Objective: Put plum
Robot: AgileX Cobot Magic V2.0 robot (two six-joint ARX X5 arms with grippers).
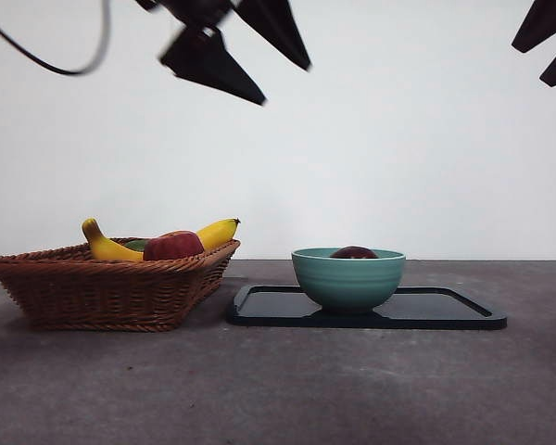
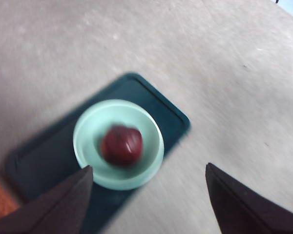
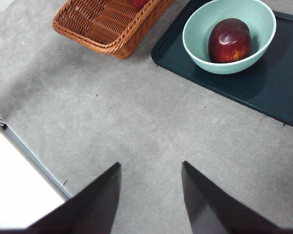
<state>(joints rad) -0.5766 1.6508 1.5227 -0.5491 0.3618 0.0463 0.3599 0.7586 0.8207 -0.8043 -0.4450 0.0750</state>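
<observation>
Front view: the plum sits inside a green bowl on a dark tray, beside a wicker basket of fruit on the bench. Left gripper hangs high above, jaws spread wide and empty; right gripper waits open, empty.

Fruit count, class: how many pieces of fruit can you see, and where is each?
4 visible. The plum lies in the green bowl on the black tray. The banana, the red apple and a green fruit sit in the wicker basket; its wall may hide more.
</observation>
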